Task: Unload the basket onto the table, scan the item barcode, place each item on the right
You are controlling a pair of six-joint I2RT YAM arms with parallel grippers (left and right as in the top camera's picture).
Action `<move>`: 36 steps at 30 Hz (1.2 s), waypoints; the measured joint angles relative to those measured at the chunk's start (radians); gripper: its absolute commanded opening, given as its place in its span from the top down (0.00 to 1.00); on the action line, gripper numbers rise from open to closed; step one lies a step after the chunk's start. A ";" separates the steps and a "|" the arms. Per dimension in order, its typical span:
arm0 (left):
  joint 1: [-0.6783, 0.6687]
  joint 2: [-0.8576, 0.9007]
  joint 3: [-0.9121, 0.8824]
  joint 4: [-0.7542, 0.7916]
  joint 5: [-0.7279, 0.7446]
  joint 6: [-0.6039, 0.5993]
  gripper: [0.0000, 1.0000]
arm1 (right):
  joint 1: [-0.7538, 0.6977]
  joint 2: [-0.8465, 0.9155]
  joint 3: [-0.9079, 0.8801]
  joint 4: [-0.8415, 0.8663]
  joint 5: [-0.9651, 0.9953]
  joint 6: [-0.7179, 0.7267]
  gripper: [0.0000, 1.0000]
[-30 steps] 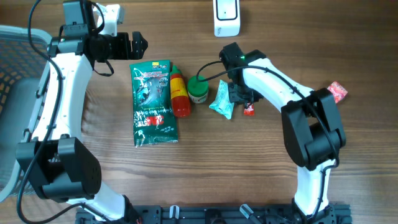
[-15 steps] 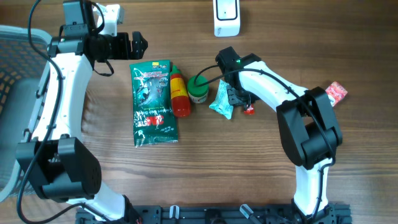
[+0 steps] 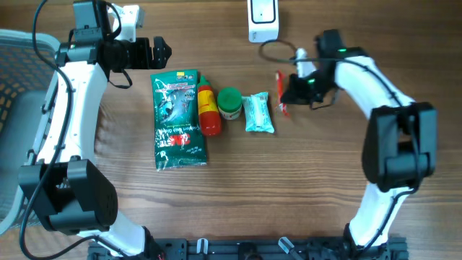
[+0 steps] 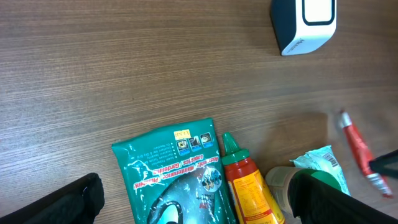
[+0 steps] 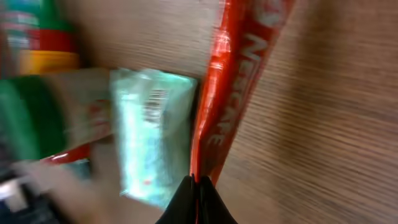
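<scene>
My right gripper [image 3: 290, 92] is shut on the end of a slim red Nescafe stick sachet [image 3: 280, 92], holding it off the table just below and right of the white barcode scanner [image 3: 261, 19]. In the right wrist view the sachet [image 5: 239, 74] runs up from the closed jaws of the gripper [image 5: 198, 186], blurred by motion. The left wrist view shows the sachet [image 4: 356, 146] at the right, below the scanner [image 4: 306, 22]. My left gripper [image 3: 155, 50] hangs open at the back left, above the green bag [image 3: 177, 119], with nothing in it.
A red sauce bottle [image 3: 208, 110], a green-lidded jar [image 3: 230, 102] and a teal packet [image 3: 258, 113] lie in a row right of the green bag. A grey mesh basket [image 3: 18, 87] stands at the left edge. My right arm's own cable loops near its gripper.
My right gripper has shut on the red sachet beside the teal packet and carried it up and toward the scanner. The left arm has not moved.
</scene>
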 measured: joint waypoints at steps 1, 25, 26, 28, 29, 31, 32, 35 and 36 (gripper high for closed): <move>0.000 0.000 0.000 0.000 0.000 0.000 0.00 | -0.018 0.000 -0.006 0.003 -0.050 -0.017 0.96; 0.000 0.000 0.000 0.000 0.000 0.000 0.00 | -0.144 -0.009 -0.221 0.164 -0.007 0.209 0.69; 0.000 0.000 0.000 0.000 0.000 0.000 0.00 | -0.148 -0.009 -0.196 0.106 0.021 0.199 0.69; 0.000 0.000 0.000 0.000 0.000 0.000 0.00 | -0.147 -0.011 -0.110 -0.011 0.095 0.165 0.70; 0.000 0.000 0.000 0.001 0.000 0.000 0.00 | -0.144 -0.011 -0.077 -0.027 0.111 0.150 0.72; 0.000 0.000 0.000 0.000 0.000 0.000 0.00 | -0.115 -0.017 -0.024 -0.012 0.146 0.111 0.72; 0.000 0.000 0.000 0.000 0.000 0.000 0.00 | -0.094 -0.018 -0.021 0.010 0.156 0.100 0.72; 0.000 0.000 0.000 0.000 0.000 0.000 0.00 | -0.010 -0.018 -0.020 0.146 0.201 0.039 0.74; 0.000 0.000 0.000 0.000 0.000 0.000 0.00 | 0.021 -0.018 -0.020 0.181 0.222 0.025 0.75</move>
